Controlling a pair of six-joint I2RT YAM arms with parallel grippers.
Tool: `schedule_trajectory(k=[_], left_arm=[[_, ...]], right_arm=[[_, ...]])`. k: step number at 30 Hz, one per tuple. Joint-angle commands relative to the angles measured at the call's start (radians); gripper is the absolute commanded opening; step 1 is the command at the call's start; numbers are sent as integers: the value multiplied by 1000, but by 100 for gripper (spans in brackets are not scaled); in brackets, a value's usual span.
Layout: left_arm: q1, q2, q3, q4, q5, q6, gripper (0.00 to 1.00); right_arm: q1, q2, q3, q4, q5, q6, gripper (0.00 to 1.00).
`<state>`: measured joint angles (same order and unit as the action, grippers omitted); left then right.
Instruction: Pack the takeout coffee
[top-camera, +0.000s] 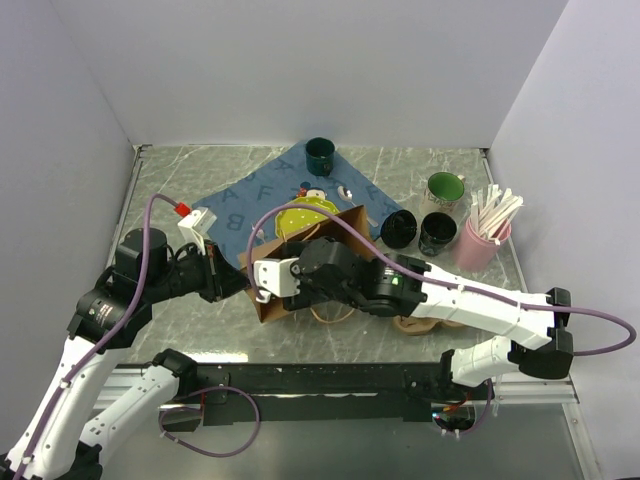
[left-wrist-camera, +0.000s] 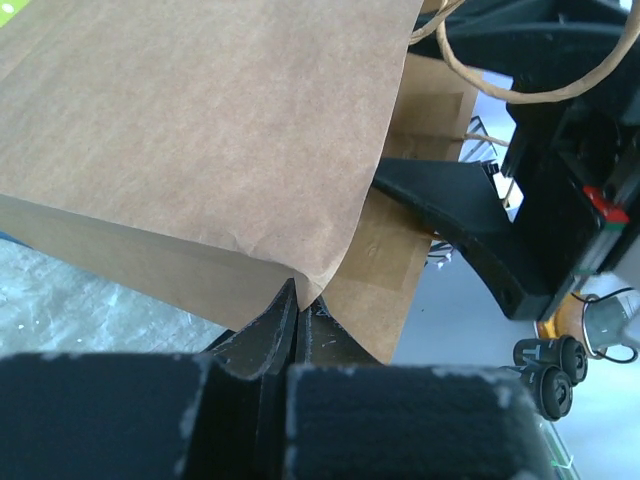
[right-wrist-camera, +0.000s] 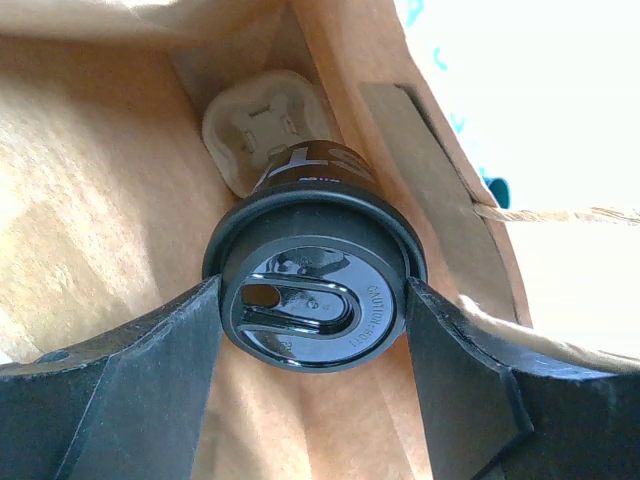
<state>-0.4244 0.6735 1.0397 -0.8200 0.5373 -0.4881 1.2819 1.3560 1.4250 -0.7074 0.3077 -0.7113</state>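
In the right wrist view my right gripper (right-wrist-camera: 312, 320) is shut on a takeout coffee cup (right-wrist-camera: 315, 305), its fingers (right-wrist-camera: 150, 370) pressing both sides of the round black lid. The cup hangs inside the brown paper bag (right-wrist-camera: 90, 180), above a pale moulded-pulp carrier (right-wrist-camera: 265, 120) at the bag's bottom. From above, the right gripper (top-camera: 268, 280) reaches into the bag (top-camera: 345, 215) at mid-table. My left gripper (left-wrist-camera: 298, 300) is shut on the bag's (left-wrist-camera: 200, 130) edge and pinches the paper; it shows in the top view (top-camera: 232, 275) at the bag's left side. Two more black cups (top-camera: 398, 229) (top-camera: 437, 233) stand to the right.
A blue lettered mat (top-camera: 265, 195) lies behind the bag with a yellow-green plate (top-camera: 305, 213) on it. A dark green mug (top-camera: 320, 153) stands at the back, a green-filled cup (top-camera: 443, 189) and a pink holder of white sticks (top-camera: 482, 240) at the right. Walls enclose three sides.
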Motion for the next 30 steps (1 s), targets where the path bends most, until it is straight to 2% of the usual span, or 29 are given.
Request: schedule_trajectory(k=[1, 11, 18, 25, 30], left_arm=[[-2, -9, 3, 28, 32, 29, 1], [-2, -20, -7, 84, 119, 37, 1], [-2, -51, -52, 125, 271, 49, 1], [-56, -60, -70, 98, 285, 120, 1], [-102, -57, -40, 47, 256, 177, 1]], right_arm=[[-36, -50, 19, 22, -22, 19, 39], [-44, -54, -84, 114, -35, -83, 38], [-17, -92, -52, 2, -26, -40, 38], [51, -126, -23, -139, 8, -4, 38], [57, -143, -41, -121, 31, -25, 38]])
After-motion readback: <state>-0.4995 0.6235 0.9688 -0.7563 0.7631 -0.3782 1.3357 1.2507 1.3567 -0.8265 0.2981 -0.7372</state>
